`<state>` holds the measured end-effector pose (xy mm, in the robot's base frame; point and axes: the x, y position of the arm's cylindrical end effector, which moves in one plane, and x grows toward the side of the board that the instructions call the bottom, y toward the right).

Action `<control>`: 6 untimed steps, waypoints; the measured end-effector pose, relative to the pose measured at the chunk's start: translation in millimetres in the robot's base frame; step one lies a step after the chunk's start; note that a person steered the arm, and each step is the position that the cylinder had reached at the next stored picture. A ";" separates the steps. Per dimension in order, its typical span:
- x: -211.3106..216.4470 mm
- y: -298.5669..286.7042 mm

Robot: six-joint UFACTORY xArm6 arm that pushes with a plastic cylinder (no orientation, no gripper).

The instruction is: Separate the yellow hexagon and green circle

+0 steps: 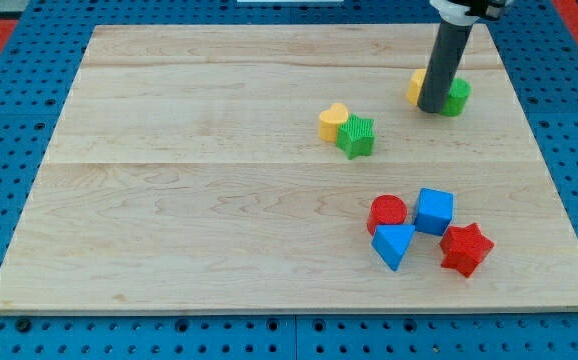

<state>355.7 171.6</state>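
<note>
The yellow hexagon [415, 86] and the green circle [458, 96] lie near the view's top right of the wooden board [219, 200]. My tip [433, 108] stands between them, in front of both. It hides most of the hexagon and part of the circle. The rod rises to the view's top edge. Whether the two blocks touch behind the rod cannot be told.
A yellow heart [333, 121] touches a green star [356, 136] near the middle. At the view's lower right a red cylinder [388, 213], a blue cube [434, 211], a blue triangle [395, 245] and a red star [466, 249] cluster together.
</note>
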 end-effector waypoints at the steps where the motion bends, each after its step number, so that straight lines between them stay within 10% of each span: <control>1: 34.7 4.2; 3: 10.4 66.1; 6: -76.2 -35.7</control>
